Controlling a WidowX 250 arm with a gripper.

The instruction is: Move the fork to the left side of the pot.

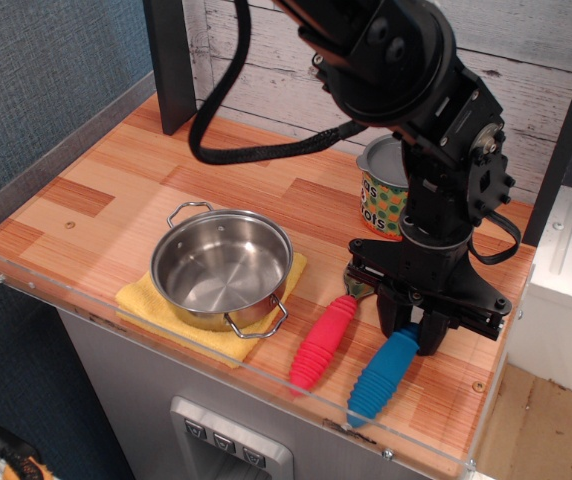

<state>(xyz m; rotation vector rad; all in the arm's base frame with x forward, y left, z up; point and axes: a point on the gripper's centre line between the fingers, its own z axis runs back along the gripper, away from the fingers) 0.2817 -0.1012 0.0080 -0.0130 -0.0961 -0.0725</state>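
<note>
At the front edge of the wooden worktop [116,190], behind a clear plastic lip, the fork [383,374] lies on the right side, its ribbed blue handle running from the near edge back and slightly right. Its tines are hidden under the arm. Just left of it, close alongside and roughly parallel, lies a pink-handled spoon [322,341], whose far end also slips under the arm.

The claw [413,329] points down over the far end of the blue handle, its two black fingers drawn in narrow, one on each side of the handle and touching or nearly touching it. The fork rests flat on the worktop.

Further left, the pot [222,269] stands upright on a yellow cloth [146,298], well apart from the fork with the spoon between them. It is empty, one wire handle toward the front right and one toward the back left.

Behind the arm [406,90] stands a dotted tin can [383,200], partly hidden.
</note>
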